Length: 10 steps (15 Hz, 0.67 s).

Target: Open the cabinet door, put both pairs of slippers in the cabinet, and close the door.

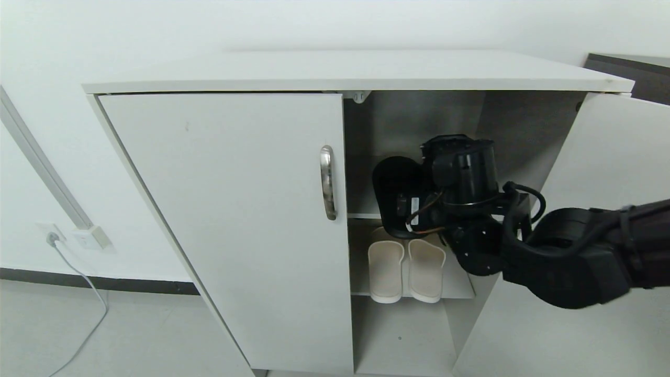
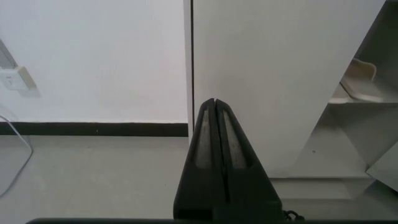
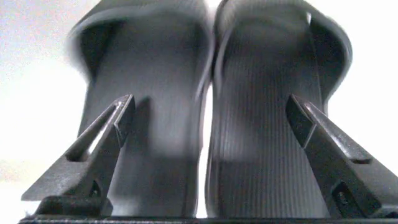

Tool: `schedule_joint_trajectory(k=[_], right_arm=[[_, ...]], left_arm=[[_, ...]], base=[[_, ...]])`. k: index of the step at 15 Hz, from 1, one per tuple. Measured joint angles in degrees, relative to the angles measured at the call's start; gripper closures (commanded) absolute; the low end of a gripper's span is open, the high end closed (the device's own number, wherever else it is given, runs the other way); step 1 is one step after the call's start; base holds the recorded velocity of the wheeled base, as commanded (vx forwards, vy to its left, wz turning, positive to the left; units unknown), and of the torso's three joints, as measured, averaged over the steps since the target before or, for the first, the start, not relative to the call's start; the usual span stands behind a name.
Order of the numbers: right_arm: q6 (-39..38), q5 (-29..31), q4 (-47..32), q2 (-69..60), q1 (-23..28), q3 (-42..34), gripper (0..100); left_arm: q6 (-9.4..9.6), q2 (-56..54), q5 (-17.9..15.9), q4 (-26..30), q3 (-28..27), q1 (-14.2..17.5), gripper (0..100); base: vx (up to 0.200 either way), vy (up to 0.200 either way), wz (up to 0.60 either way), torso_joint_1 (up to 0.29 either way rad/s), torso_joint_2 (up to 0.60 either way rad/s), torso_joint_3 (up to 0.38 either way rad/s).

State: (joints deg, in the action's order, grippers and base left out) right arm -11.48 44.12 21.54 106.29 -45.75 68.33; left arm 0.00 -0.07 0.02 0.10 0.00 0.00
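The 2 black slippers (image 1: pixel 396 192) sit side by side inside the cabinet (image 1: pixel 356 70), above its upper shelf, ribbed soles facing the right gripper (image 3: pixel 210 99). That gripper's fingers (image 3: pixel 106 146) are spread wide in front of the soles; whether they touch the slippers cannot be told. On the middle shelf (image 1: pixel 460 287) lie 2 white slippers (image 1: pixel 405 269), side by side, their front ends just over the shelf edge. The cabinet is white, its left door (image 1: pixel 230 220) closed, with a metal handle (image 1: pixel 327 182), and its right door (image 1: pixel 607 199) swung open. The left gripper (image 2: pixel 214 102) is pressed closed and holds nothing, low in front of the closed door. Behind is a white wall with a socket (image 1: pixel 52 238), a cable (image 1: pixel 89 314) trailing onto the grey floor (image 1: pixel 131 335).
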Motion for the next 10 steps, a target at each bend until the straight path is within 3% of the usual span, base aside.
schedule_joint_trajectory(k=[3,6,7,10], right_arm=[[-4.5,-0.4,0.7,-7.1,-3.9,-10.8,0],[-5.2,-0.9,1.9,-12.0,-7.5,-16.2,0],[-5.2,-0.9,1.9,-12.7,-8.3,-17.1,100],[-5.3,-0.4,1.9,-13.8,-9.9,-18.1,100]], left_arm=[[0.07,0.0,0.0,0.0,0.0,0.0,100],[0.02,0.0,0.0,0.0,0.0,0.0,100],[0.02,0.0,0.0,0.0,0.0,0.0,100],[0.10,0.0,0.0,0.0,0.0,0.0,100]], base=[[0.000,0.000,0.00,0.000,0.00,0.000],[0.000,0.000,0.00,0.000,0.00,0.000],[0.000,0.000,0.00,0.000,0.00,0.000],[0.000,0.000,0.00,0.000,0.00,0.000]])
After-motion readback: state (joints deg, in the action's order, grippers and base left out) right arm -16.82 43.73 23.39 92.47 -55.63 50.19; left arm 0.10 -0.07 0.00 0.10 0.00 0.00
